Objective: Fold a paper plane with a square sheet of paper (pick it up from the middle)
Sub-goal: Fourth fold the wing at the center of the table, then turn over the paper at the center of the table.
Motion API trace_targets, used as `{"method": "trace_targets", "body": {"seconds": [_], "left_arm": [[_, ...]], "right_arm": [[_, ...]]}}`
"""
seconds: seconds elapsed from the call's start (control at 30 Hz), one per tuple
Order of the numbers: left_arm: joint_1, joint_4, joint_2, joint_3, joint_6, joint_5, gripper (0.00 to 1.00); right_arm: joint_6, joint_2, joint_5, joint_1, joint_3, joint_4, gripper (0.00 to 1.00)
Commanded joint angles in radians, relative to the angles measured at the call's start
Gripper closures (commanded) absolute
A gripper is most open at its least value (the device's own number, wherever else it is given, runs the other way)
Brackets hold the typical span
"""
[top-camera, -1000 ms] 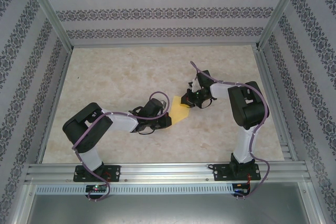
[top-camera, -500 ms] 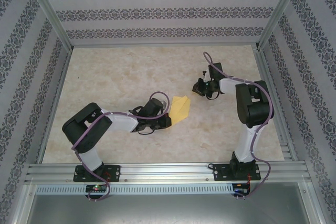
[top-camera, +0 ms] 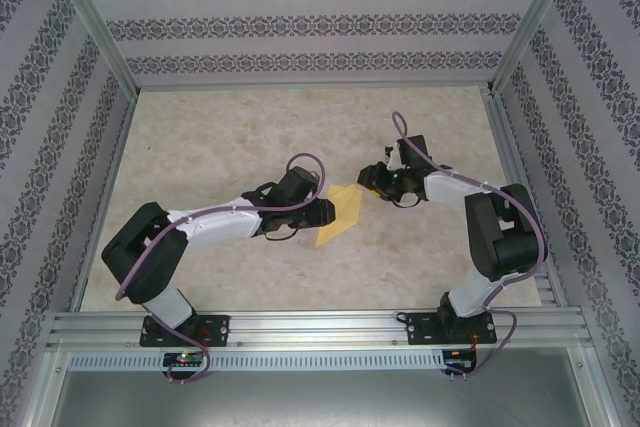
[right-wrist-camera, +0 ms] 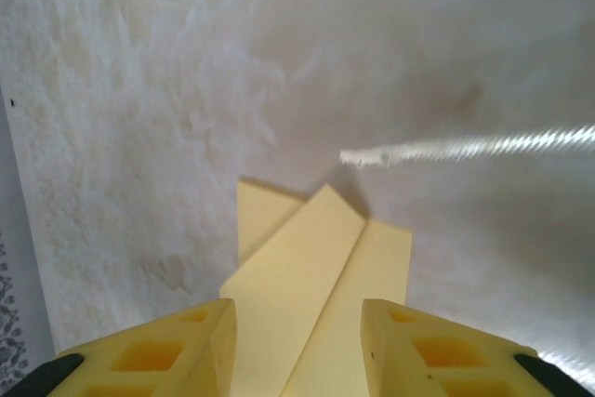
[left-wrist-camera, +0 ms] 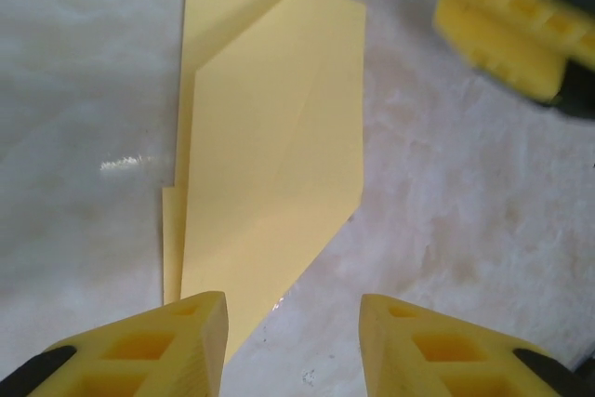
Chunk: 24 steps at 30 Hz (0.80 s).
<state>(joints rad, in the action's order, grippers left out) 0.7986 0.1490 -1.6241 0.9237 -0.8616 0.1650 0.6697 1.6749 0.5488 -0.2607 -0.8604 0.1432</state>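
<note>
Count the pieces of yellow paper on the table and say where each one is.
1. The folded yellow paper lies on the table near its middle, between the left fingers and the right fingers. The arms could be hiding a small scrap.

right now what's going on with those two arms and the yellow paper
Two robot arms are partway through folding a yellow sheet of paper into a plane. The paper is already creased into a pointed, layered shape and lies flat on the beige table. The left gripper and the right gripper face it from opposite ends. Both have their jaws apart, and neither looks to be gripping the paper.
</note>
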Motion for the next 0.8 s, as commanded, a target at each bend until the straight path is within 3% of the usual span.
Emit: {"method": "trace_targets", "body": {"seconds": [0.0, 0.27, 0.77], "left_arm": [[-0.013, 0.021, 0.004, -0.004, 0.000, -0.055, 0.57], [-0.033, -0.032, -0.070, -0.014, -0.028, -0.013, 0.58], [-0.053, -0.046, -0.136, -0.015, -0.041, -0.003, 0.62]], "right_arm": [[0.054, 0.003, 0.025, -0.052, 0.025, -0.064, 0.59], [0.093, 0.090, 0.008, -0.132, -0.001, -0.100, 0.60], [0.102, 0.122, -0.065, -0.135, -0.042, -0.022, 0.62]]}}
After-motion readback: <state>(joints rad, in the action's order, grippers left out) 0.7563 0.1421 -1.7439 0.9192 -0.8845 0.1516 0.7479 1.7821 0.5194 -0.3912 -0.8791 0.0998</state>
